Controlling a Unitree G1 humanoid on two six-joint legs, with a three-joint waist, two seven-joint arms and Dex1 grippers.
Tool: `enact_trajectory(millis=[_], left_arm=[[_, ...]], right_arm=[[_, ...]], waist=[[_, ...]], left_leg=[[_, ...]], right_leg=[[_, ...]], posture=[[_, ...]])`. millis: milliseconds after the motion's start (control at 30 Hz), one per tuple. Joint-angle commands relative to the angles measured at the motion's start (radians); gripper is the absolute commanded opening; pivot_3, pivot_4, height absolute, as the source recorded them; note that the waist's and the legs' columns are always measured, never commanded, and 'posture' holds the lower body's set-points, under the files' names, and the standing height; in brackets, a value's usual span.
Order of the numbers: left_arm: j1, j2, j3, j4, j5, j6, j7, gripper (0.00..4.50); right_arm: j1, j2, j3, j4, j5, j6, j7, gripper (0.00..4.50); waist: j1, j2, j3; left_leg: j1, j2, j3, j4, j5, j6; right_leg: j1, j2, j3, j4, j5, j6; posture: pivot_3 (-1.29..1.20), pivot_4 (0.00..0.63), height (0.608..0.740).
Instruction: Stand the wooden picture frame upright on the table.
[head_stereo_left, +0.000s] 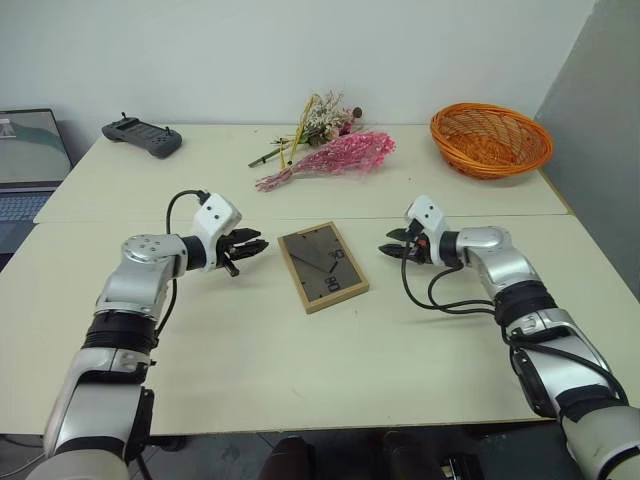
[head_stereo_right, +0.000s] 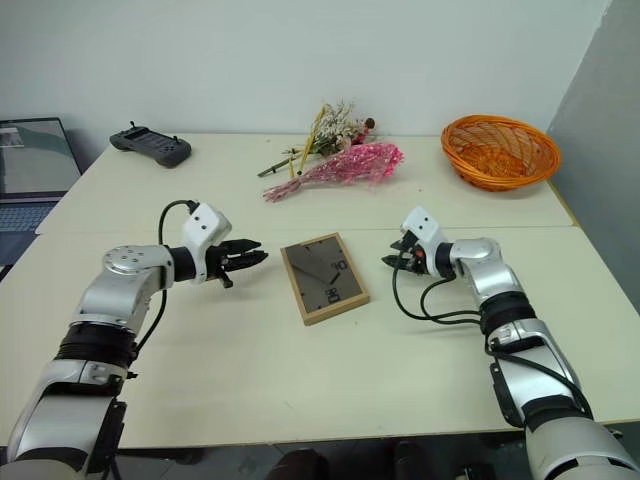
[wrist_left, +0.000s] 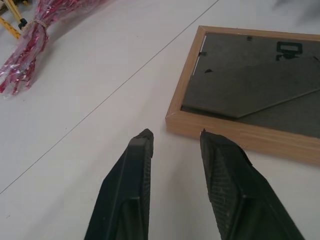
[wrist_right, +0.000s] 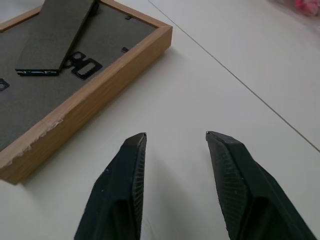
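Table (head_stereo_left: 330, 370): wooden picture frame (head_stereo_left: 322, 266) face-down; left gripper (head_stereo_left: 252, 249), right gripper (head_stereo_left: 390, 249) jaws slightly parted, seemingly empty.

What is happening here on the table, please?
The wooden picture frame lies flat on the table, back panel up, not yet standing. The robot's left hand and right hand hover on either side of it, both open and holding nothing. Dried flowers and an orange basket sit farther back.

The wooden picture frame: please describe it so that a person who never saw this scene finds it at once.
On the table, just in front of the seam across its middle, the wooden picture frame lies flat between the two robot arms. Nothing else nearby is rectangular: light wood border, dark back panel facing up.
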Motion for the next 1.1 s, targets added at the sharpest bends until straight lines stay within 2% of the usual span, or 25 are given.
enact_trajectory(millis=[33, 100, 167, 333, 467, 667, 833, 1000, 1100], left_arm=[[-0.032, -0.038, -0.025, 0.056, 0.048, -0.059, 0.029, 0.61], [-0.026, -0.061, -0.044, 0.077, 0.072, -0.076, 0.034, 0.15], [-0.026, -0.082, -0.052, 0.090, 0.086, -0.081, 0.045, 0.00], [-0.018, -0.121, -0.058, 0.054, 0.085, -0.070, 0.037, 0.00], [0.019, -0.112, -0.062, -0.037, 0.086, -0.040, 0.018, 0.00], [0.131, -0.035, -0.075, -0.292, 0.082, 0.112, -0.036, 0.00], [0.259, 0.081, -0.109, -0.499, 0.100, 0.184, -0.105, 0.00], [0.335, 0.140, -0.095, -0.578, 0.067, 0.241, -0.145, 0.00], [0.341, 0.172, -0.105, -0.569, 0.077, 0.226, -0.163, 0.00]], right_arm=[[-0.048, 0.046, 0.000, 0.071, -0.039, -0.074, -0.068, 1.02], [-0.062, 0.081, 0.005, 0.111, -0.059, -0.096, -0.104, 0.44], [-0.069, 0.107, 0.010, 0.133, -0.075, -0.112, -0.118, 0.06], [-0.039, 0.149, 0.016, 0.089, -0.073, -0.126, -0.064, 0.06], [0.010, 0.156, 0.024, -0.004, -0.068, -0.096, -0.025, 0.06], [0.111, 0.139, 0.044, -0.248, -0.041, 0.035, 0.045, 0.06], [0.234, 0.059, 0.117, -0.530, -0.059, 0.173, 0.141, 0.06], [0.323, -0.020, 0.150, -0.732, -0.034, 0.287, 0.208, 0.06], [0.342, -0.043, 0.152, -0.760, -0.035, 0.311, 0.200, 0.06]], waist=[[-0.004, 0.000, 0.000], [-0.008, 0.000, 0.000], [-0.013, 0.000, 0.000], [-0.015, 0.000, 0.000], [-0.015, 0.000, 0.000], [-0.020, 0.000, 0.000], [-0.019, 0.000, 0.000], [-0.017, 0.000, 0.000], [-0.017, 0.000, 0.000]], left_leg=[[0.000, 0.000, 0.000, 0.000, 0.000, 0.000], [0.000, 0.000, 0.000, 0.000, 0.000, 0.000], [0.000, 0.000, 0.000, 0.000, 0.000, 0.000], [0.000, 0.000, 0.000, 0.000, 0.000, 0.000], [0.000, 0.000, 0.000, 0.000, 0.000, 0.000], [-0.001, 0.000, -0.001, 0.000, 0.000, 0.000], [0.000, 0.000, -0.001, -0.001, 0.000, 0.000], [0.000, 0.000, -0.002, -0.001, -0.002, 0.004], [0.001, 0.000, -0.002, -0.001, -0.002, 0.004]], right_leg=[[0.000, 0.000, 0.000, 0.000, 0.000, 0.000], [0.000, 0.000, 0.000, 0.000, 0.000, 0.000], [0.000, 0.000, 0.000, 0.000, 0.000, 0.000], [-0.001, 0.000, 0.000, 0.001, 0.000, 0.000], [-0.001, 0.000, 0.000, 0.001, 0.000, 0.000], [-0.002, 0.000, 0.001, 0.001, 0.000, 0.000], [-0.002, 0.000, 0.001, 0.002, 0.000, 0.000], [-0.001, 0.000, 0.001, 0.001, 0.000, 0.000], [-0.001, 0.000, 0.000, 0.002, 0.000, 0.000]], posture=[[0.00, 0.150, 0.740], [0.00, 0.150, 0.740], [0.00, 0.150, 0.740], [0.00, 0.150, 0.740], [0.00, 0.150, 0.740], [0.00, 0.150, 0.740], [0.00, 0.150, 0.740], [0.00, 0.150, 0.740], [0.00, 0.150, 0.740]])
